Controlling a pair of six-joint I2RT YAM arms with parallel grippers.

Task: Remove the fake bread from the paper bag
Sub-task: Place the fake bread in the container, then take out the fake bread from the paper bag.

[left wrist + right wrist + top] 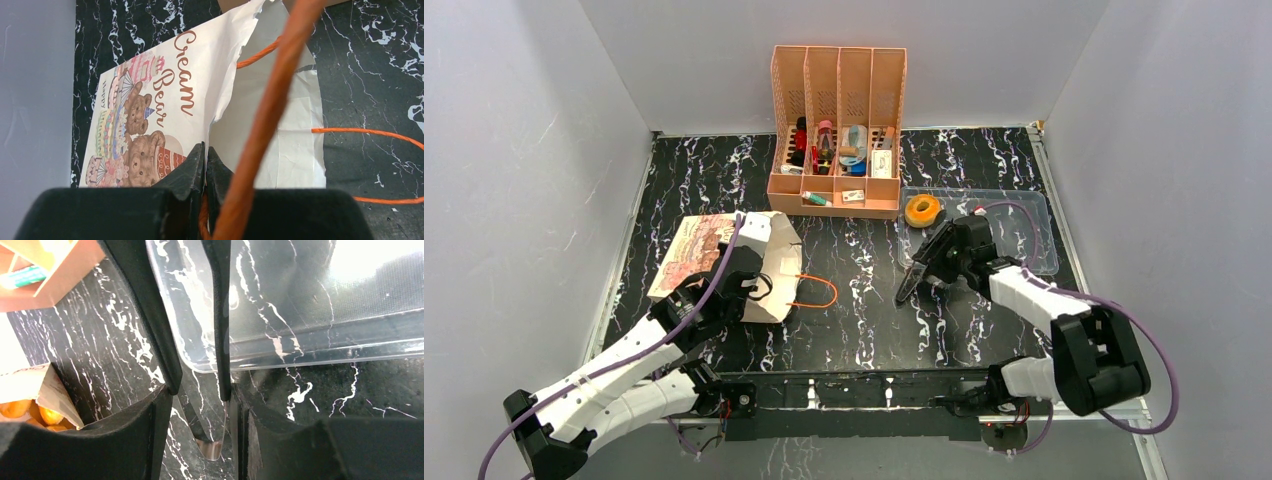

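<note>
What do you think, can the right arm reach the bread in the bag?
Probably yes: the paper bag's mouth faces the right pincer, bread showing inside, only bare table between them.

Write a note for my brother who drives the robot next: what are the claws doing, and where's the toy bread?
Left claw: shut, pinching the rim of the paper bag, which lies on its side on the left of the table.
Right claw: holding a pair of black tongs, by the near-left corner of the clear tray.
Done: one bread ring sits in the tray.
Left: orange breads show inside the bag's mouth; how many, I can't tell. They need to come out.
</note>
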